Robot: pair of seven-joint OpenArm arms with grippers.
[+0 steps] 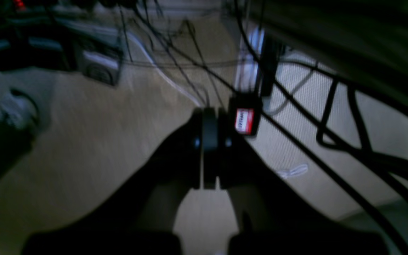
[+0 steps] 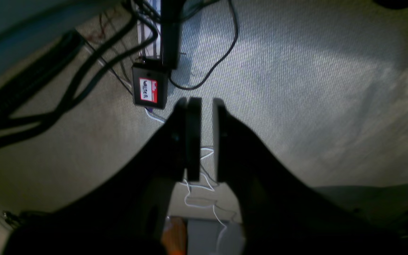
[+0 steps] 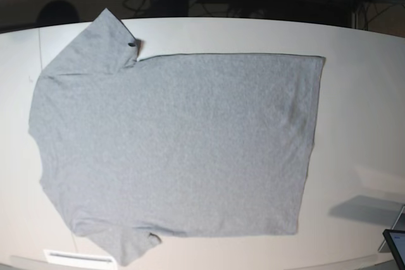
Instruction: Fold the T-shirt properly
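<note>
With the left pincer [image 1: 209,145] shut empty and the right pincer [image 2: 204,138] narrowly parted, the flat heather-grey cotton T-shirt [image 3: 177,143] on the white desk [image 3: 367,93] could be bunched by a shallow pinch.

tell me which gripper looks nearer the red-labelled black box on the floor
Left, probably: the box sits right beside the left gripper, but shows clearly apart from the right gripper.

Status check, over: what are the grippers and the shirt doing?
Left gripper shut, empty. Right gripper nearly shut, empty. T-shirt flat on table, unfolded. Nothing blocking.
</note>
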